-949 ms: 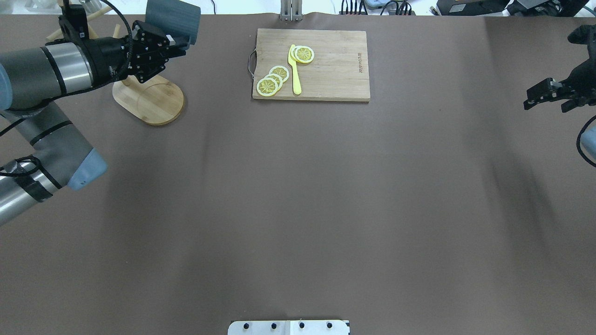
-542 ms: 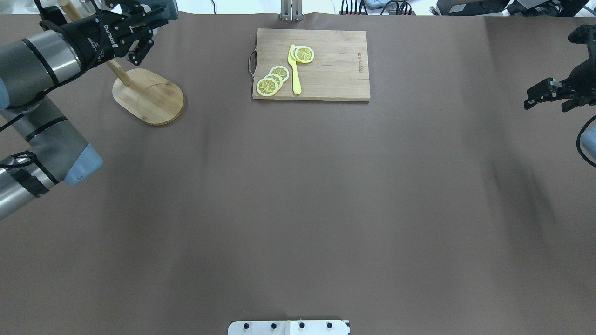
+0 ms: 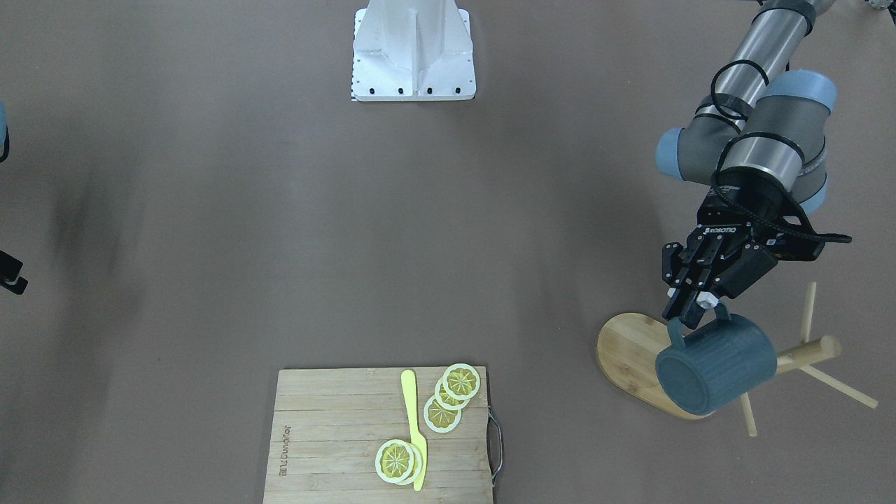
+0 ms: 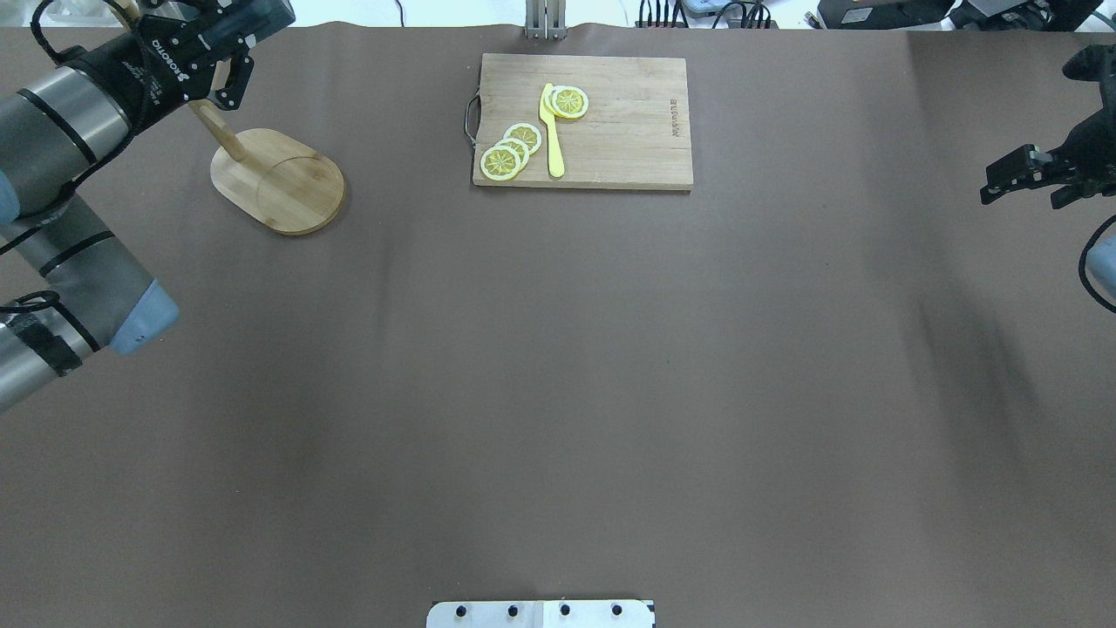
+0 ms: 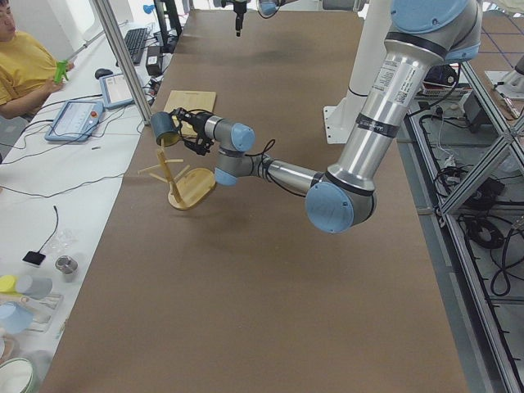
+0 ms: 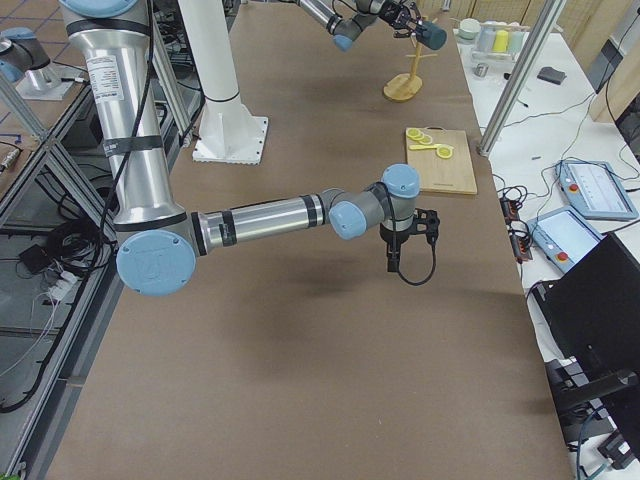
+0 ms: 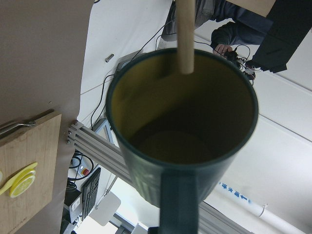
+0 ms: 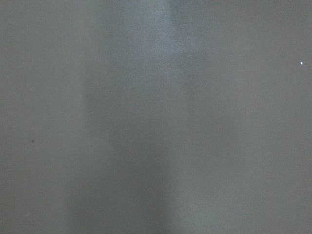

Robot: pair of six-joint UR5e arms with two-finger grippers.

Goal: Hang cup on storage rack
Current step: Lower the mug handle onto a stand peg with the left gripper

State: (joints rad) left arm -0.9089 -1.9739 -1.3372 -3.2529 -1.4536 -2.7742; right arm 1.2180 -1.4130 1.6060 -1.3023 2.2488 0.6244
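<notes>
At the far left corner of the table (image 4: 558,392), the left gripper (image 3: 689,313) pinches the handle of the cup (image 3: 717,374). The cup hangs just beyond its fingertips at the top of the storage rack (image 3: 628,346), with a peg at the rim. Bare table opens rightward to the cutting board (image 4: 610,122). The right gripper (image 4: 994,185) hovers near the right edge, and it is spread wide open.

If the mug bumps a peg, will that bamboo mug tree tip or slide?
Probably tip-prone: the storage rack has a tall post and long pegs over a modest oval base. It looks light, so the cup could shove it sideways too.
</notes>
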